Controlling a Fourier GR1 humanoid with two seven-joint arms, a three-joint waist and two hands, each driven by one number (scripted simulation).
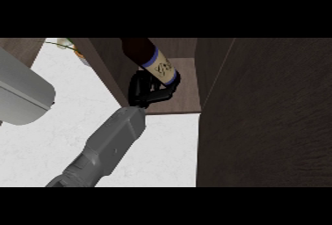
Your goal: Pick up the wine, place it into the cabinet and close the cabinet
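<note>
Brown wine bottle [158,67] — axis diagonal, base lower-right — gripped by hand [152,90].

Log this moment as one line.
phase: placing | left hand: shut on wine bottle | wine bottle: inside cabinet | cabinet door: open

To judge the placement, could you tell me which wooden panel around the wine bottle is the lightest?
The shelf panel behind the wine bottle and hand; the side wall and door are darker.
</note>
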